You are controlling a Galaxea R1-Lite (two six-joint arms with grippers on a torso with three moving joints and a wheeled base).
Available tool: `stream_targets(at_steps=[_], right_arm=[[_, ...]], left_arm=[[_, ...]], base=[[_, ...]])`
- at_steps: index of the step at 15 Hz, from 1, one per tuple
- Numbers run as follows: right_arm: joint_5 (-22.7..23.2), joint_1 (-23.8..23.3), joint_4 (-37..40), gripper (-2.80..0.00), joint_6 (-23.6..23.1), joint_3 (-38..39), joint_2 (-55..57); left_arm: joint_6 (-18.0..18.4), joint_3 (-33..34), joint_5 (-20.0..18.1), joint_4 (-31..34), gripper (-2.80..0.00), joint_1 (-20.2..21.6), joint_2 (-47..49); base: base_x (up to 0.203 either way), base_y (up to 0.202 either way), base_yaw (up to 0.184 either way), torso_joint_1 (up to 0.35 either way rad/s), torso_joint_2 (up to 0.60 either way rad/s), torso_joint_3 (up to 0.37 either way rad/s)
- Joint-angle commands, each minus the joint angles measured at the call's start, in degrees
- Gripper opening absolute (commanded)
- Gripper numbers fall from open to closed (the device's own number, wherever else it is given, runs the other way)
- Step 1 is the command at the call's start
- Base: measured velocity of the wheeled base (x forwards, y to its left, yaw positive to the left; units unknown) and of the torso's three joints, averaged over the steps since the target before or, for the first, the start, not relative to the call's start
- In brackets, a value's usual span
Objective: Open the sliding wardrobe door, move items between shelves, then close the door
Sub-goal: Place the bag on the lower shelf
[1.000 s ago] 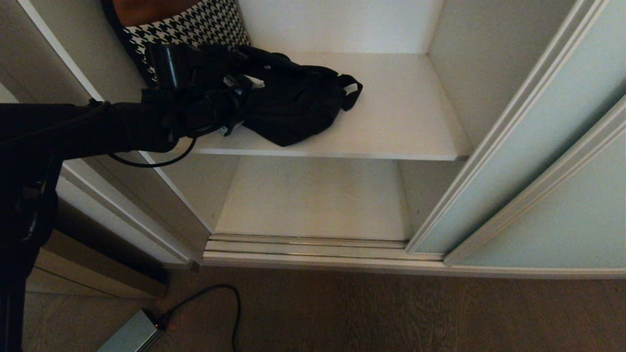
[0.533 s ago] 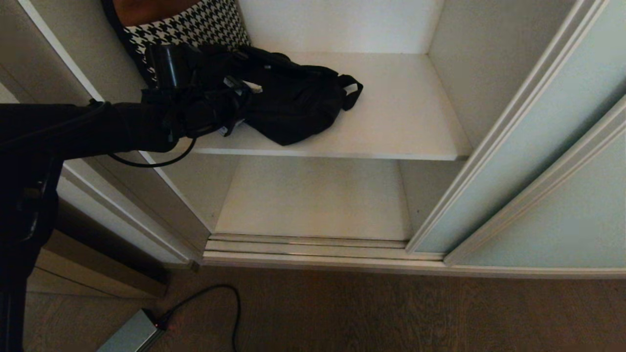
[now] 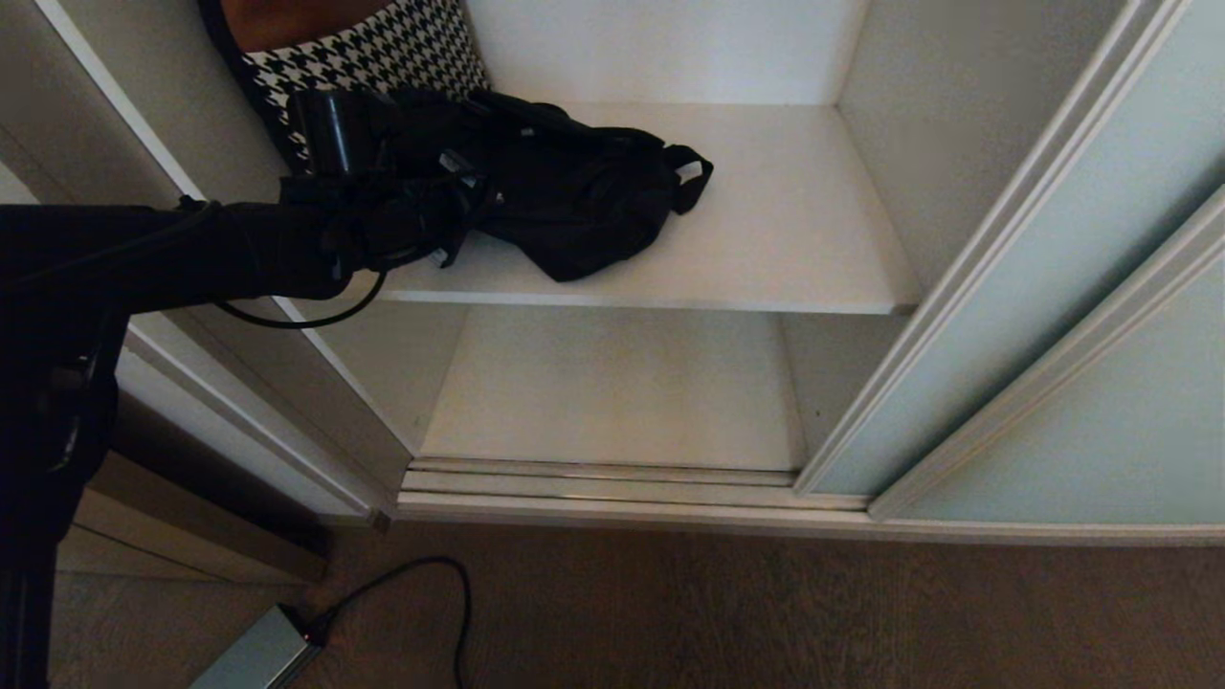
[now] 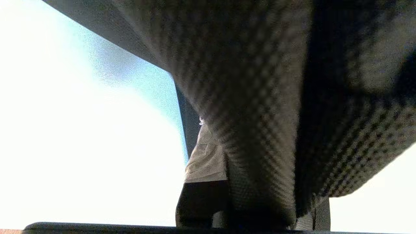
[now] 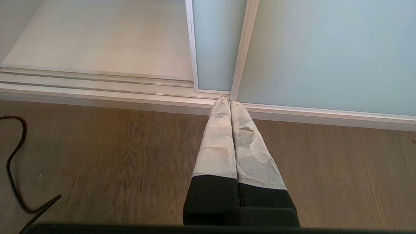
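The sliding wardrobe door (image 3: pixel 1053 316) stands slid to the right, leaving the shelves exposed. A black fabric bag (image 3: pixel 584 206) lies on the upper shelf (image 3: pixel 785 239). My left gripper (image 3: pixel 459 206) is at the bag's left end, shut on its fabric. In the left wrist view the woven black cloth (image 4: pixel 260 97) fills the space beside one taped finger (image 4: pixel 204 156); the other finger is hidden behind it. The lower shelf (image 3: pixel 612 392) is bare. My right gripper (image 5: pixel 229 101) hangs shut and holds nothing, low over the wooden floor by the door (image 5: pixel 325 55).
A houndstooth-patterned bag (image 3: pixel 373 48) stands at the back left of the upper shelf, just behind my left arm. The grooved floor track (image 3: pixel 593 478) runs along the wardrobe's front. A black cable (image 3: pixel 450 593) and a grey box (image 3: pixel 254 655) lie on the floor.
My left gripper has closed on the black bag's left end, and the fabric there has bunched slightly. The arm itself has not moved.
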Motion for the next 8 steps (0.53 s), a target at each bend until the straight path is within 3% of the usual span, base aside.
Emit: stream_targets(at_steps=[1, 6, 8], right_arm=[[0.01, 0.09, -0.01, -2.8, 0.02, 0.0, -0.1], [0.01, 0.09, -0.01, -2.8, 0.02, 0.0, -0.1], [0.01, 0.0, -0.01, -2.8, 0.02, 0.0, -0.1]], left_arm=[[-0.33, 0.07, -0.09, 0.09, -2.8, -0.02, -1.87], [0.21, 1.11, 0.33, 5.65, -2.8, -1.98, -9.82], [1.97, 1.55, 0.46, 8.53, -2.8, -3.3, -13.07]], base=[[0.0, 0.0, 0.0, 0.0, 0.0, 0.0], [0.0, 0.0, 0.0, 0.0, 0.0, 0.0], [0.0, 0.0, 0.0, 0.0, 0.0, 0.0]])
